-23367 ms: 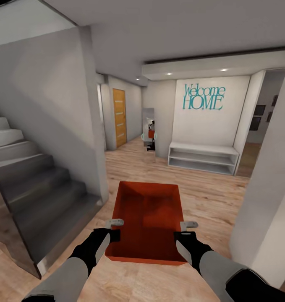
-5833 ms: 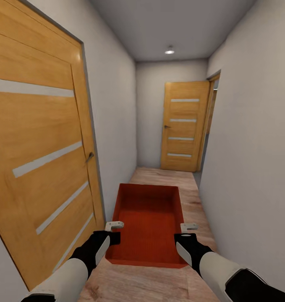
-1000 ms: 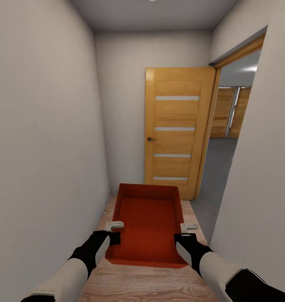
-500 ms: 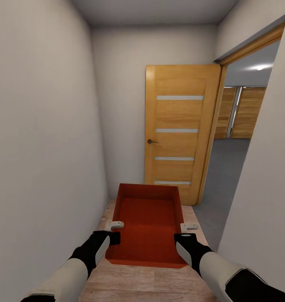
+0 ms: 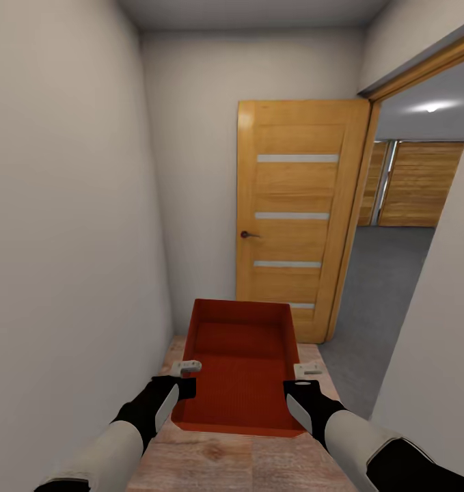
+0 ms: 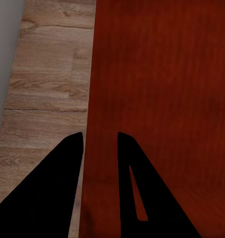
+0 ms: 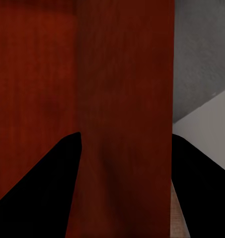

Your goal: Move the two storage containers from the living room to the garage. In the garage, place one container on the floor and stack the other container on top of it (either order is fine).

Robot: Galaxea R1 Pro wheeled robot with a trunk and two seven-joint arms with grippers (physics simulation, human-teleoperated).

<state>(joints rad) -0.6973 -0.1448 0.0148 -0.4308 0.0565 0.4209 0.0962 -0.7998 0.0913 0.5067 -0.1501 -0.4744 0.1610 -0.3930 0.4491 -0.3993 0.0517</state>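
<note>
The left gripper (image 5: 188,367) has its jaws closed on the left wall of the orange-red rectangular open-topped container (image 5: 240,383). This container hangs level over the light wood plank floor (image 5: 225,465), its long axis pointing toward the open orange wooden door (image 5: 296,215). The right gripper (image 5: 307,370) clamps the right wall. Right of the door lies grey concrete floor (image 5: 382,280).
</note>
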